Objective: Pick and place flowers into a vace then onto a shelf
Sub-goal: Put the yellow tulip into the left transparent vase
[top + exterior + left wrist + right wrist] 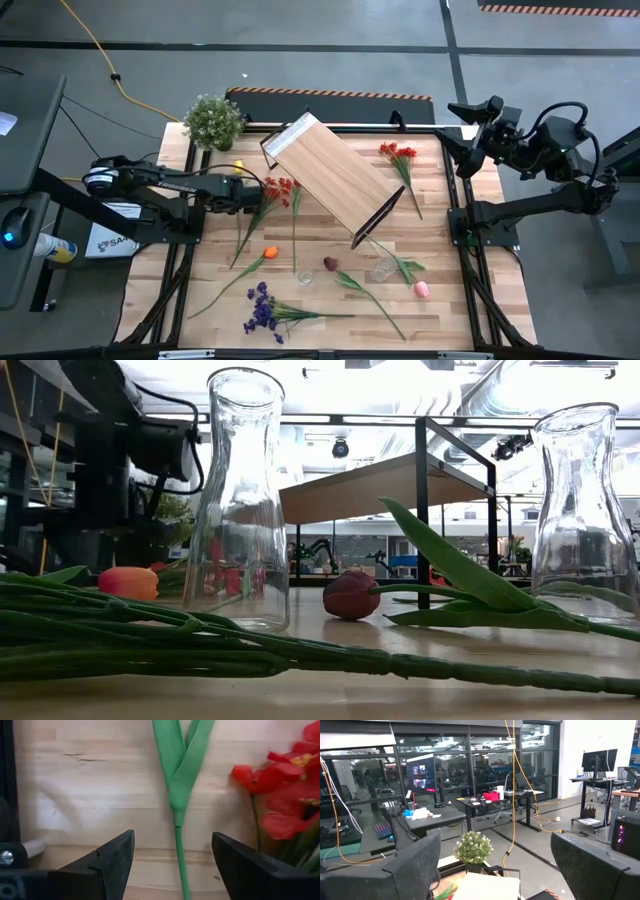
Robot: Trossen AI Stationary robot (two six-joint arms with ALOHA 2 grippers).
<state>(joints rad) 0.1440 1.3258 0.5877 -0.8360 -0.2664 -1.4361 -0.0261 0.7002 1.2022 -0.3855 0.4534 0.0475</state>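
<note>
I have the left hand [262,192] low over the left side of the tabletop [440,235], its fingers [107,862] spread wide with a green stem [179,851] running between them, not touching either one. Just beside that stem lie the red spray flowers [283,187]. The right hand [468,128] waits raised off the far right corner of the tabletop, fingers spread, holding nothing.

The shelf [330,172] stands at an angle in the middle of the tabletop. More red flowers [398,152] lie to its right. Toward the near side lie an orange tulip [270,253], a maroon tulip [331,263], a pink tulip [421,289] and a purple spray [262,310], all flat on the wood. Two clear glass vases stand upright among them: one [240,500] beside the orange tulip, the other [585,510] further right. Both are without flowers. A small potted plant [213,120] sits at the far left corner.
</note>
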